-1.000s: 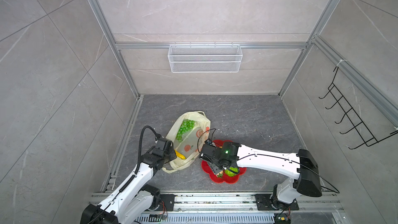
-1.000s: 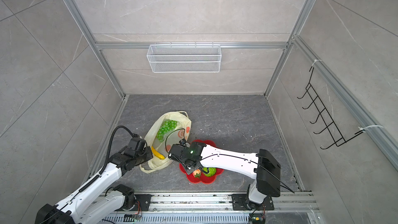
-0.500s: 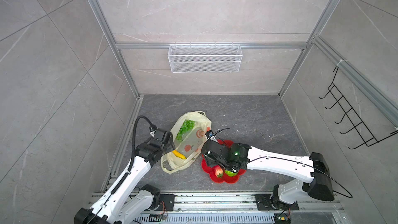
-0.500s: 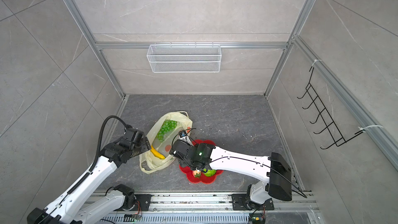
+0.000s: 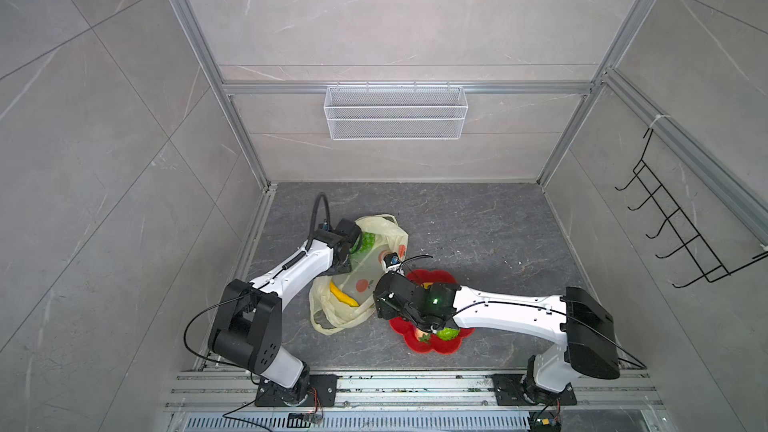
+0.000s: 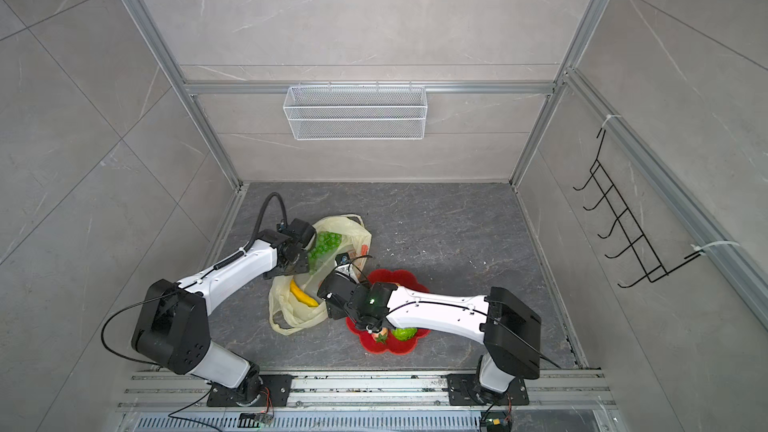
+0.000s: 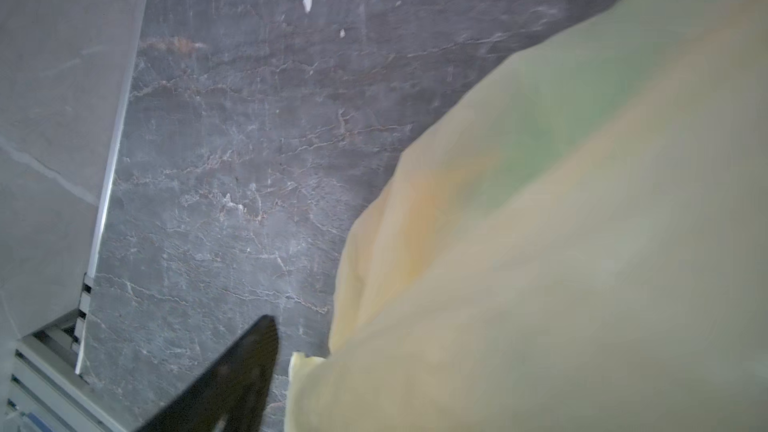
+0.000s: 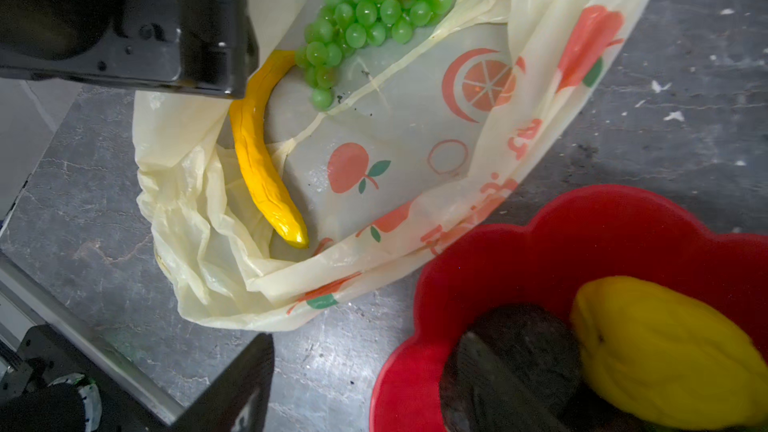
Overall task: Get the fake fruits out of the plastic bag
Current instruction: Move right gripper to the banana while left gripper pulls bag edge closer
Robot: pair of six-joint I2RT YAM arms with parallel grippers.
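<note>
Plastic bag (image 5: 328, 311), pale cream with orange-red fruit prints: lies crumpled on the dark stone-patterned bench (image 5: 478, 222), left of centre and nearer the front edge than the back, one loop handle trailing at its front end. Contents in sight: green grape bunch (image 8: 374, 6) at the bag's far end; yellow banana (image 8: 259, 160) in its front half, along the left side. Red flower-shaped plate (image 5: 432, 349): just beside the bag's right side, close to the front edge; whether rim and film touch cannot be told. On the plate: yellow lemon (image 8: 665, 347), dark avocado (image 8: 528, 322), red strawberry (image 5: 422, 335), bumpy green ball (image 5: 449, 332). Open room: the bench's strip behind the bag and right side lie bare but for a few white flecks (image 5: 505, 261); the strip between bag and left edge is taken up by the left arm. Left gripper (image 5: 355, 249): arm stretched low from the front-left corner, gripper at the bag's far left edge beside the grapes; one finger (image 7: 232, 380) shows set wide of centre, its mate hidden behind bag film; jaws spread, nothing seen clamped. Right gripper (image 5: 386, 313): arm reaching leftward over the plate, wrist bent down, jaws wide apart and empty, hovering above the gap between the bag's front right edge and the plate's left rim.
</note>
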